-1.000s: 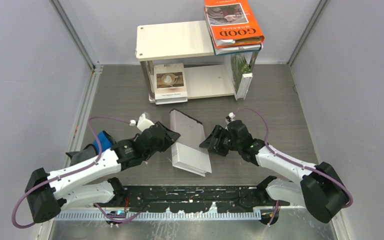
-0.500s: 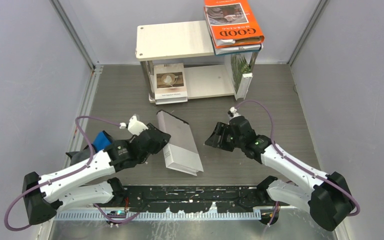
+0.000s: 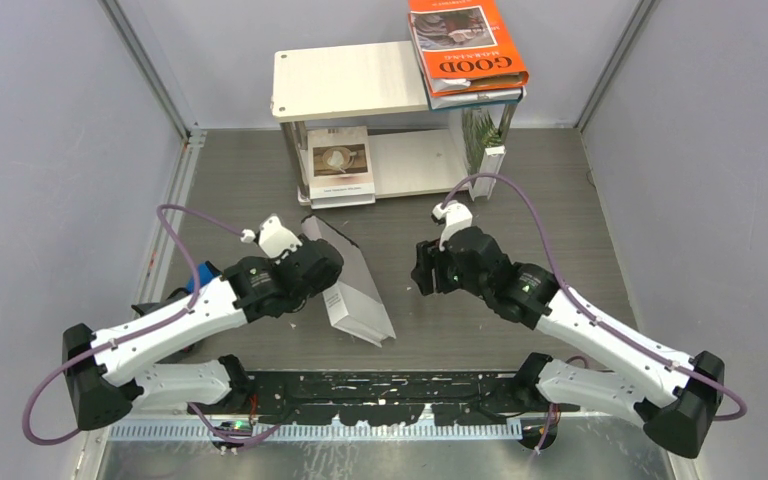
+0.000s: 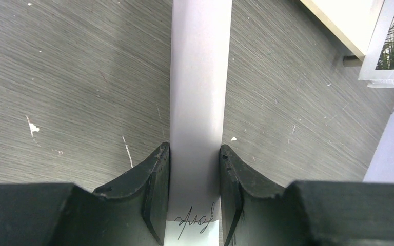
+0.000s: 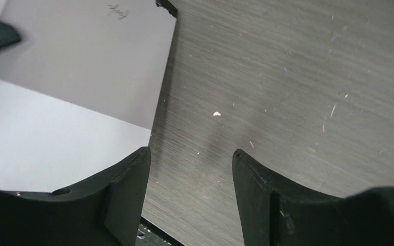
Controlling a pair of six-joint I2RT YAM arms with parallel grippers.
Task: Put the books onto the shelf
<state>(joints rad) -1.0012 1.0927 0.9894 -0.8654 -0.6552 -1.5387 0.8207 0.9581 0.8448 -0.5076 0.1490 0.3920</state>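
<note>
Over the grey wood-grain table, our left gripper pinches the plain grey-white book, tilted up in front of the shelf, while the right gripper gapes empty; we should level it before sliding it onto a board.

Shelf, two cream wooden boards, silver metal legs: upright, far centre.
Orange "GOOD" book: flat, top board's right end.
Beige cup-photo book: flat, lower board, left.
White palm-leaf book: upright, lower board's right end.
Plain grey-white book: tilted on edge, near centre.
</note>
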